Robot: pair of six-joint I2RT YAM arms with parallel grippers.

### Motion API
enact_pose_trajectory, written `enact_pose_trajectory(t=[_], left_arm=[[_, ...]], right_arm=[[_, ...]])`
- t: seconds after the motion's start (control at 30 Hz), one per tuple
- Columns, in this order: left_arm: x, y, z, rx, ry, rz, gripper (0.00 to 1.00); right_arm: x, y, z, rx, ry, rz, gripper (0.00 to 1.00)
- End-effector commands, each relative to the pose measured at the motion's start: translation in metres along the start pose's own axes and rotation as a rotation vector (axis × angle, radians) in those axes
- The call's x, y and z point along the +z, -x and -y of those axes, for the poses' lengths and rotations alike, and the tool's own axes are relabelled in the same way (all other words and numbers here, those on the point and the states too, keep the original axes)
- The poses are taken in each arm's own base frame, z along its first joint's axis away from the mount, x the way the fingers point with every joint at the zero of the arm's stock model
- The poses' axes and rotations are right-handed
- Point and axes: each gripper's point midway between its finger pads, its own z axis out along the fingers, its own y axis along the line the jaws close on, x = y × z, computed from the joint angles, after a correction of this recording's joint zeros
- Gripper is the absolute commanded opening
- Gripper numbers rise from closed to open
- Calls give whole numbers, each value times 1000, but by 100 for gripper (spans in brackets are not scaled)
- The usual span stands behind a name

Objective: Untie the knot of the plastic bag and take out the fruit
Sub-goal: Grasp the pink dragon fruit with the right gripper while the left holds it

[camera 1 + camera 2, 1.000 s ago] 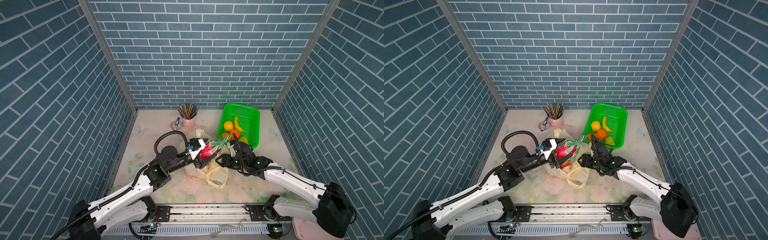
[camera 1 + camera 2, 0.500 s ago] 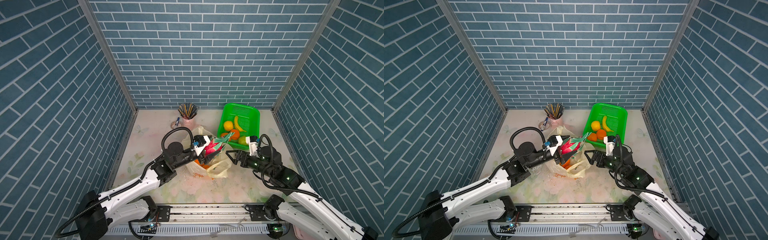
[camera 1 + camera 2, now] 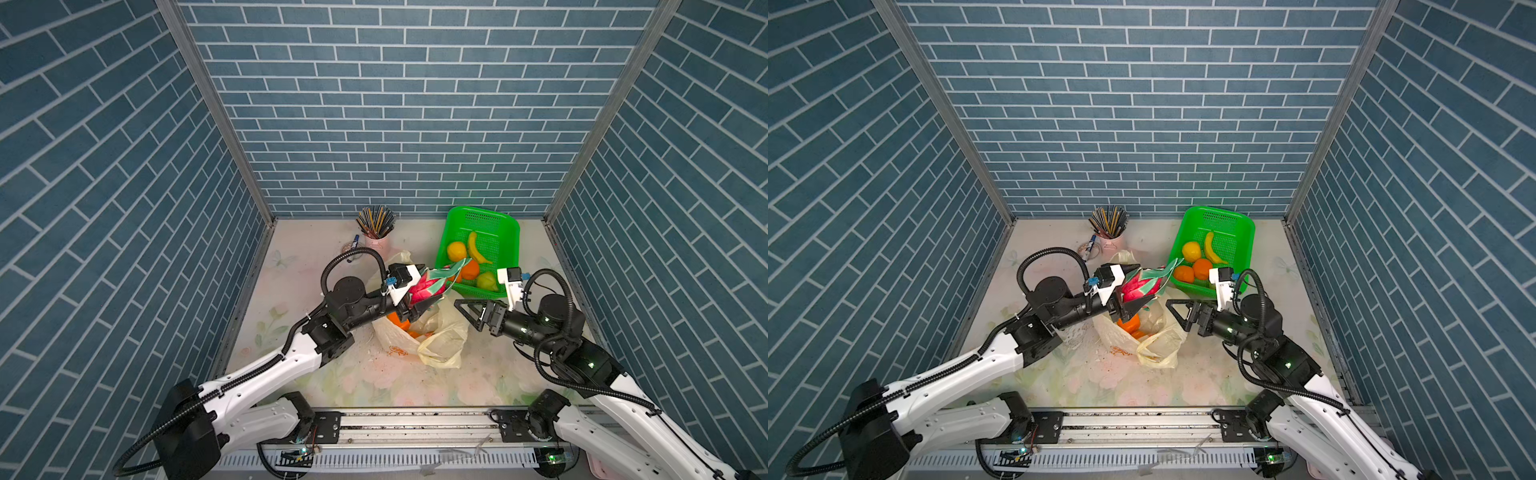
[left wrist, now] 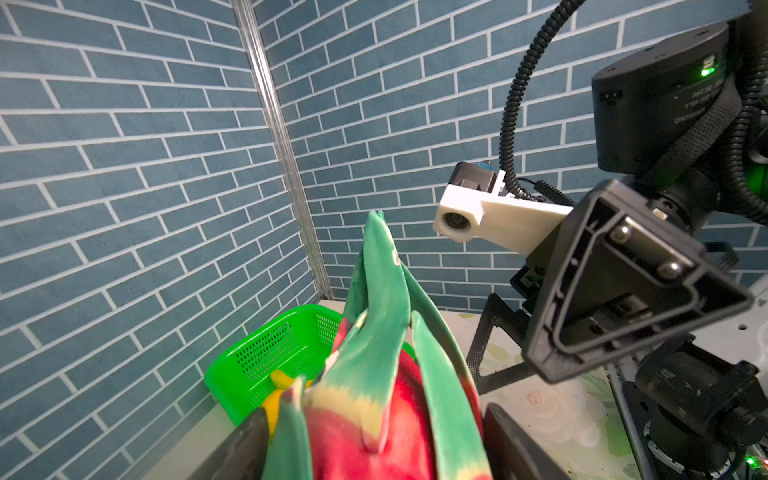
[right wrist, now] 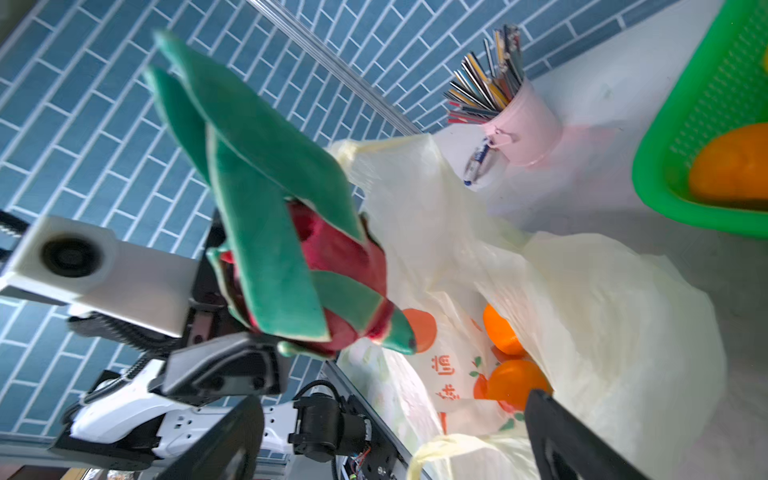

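— Position of the dragon fruit [image 3: 424,286]?
— Just right of centre in both top views, raised clear above the plastic bag [image 3: 442,345], green tips aimed at the basket [image 3: 482,216] at upper right. Judged mid-transfer toward it.
— Grip?
— Clamped across the red body by the left gripper [image 3: 417,289], jaws spread wide to span it. Leaves left free, presumably to avoid bending them.
— Bag?
— Slumped below the fruit, mouth gaping. No knot made out. Two oranges [image 3: 397,323] left inside.
— Right gripper [image 3: 468,313]?
— Spread fully, empty, hovering just right of the bag's mouth. Probably getting ready to take the fruit from the left gripper.
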Motion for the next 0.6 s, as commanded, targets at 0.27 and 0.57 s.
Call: enact_pose_trajectory(t=[0.27,0.57], left_arm=[[11,47,12,90,-125,132,33],[18,49,7,106,-114,134,33]], right_arm=[[12,34,-59,-44,173,8,98],[40,41,-47,1,161,17,98]])
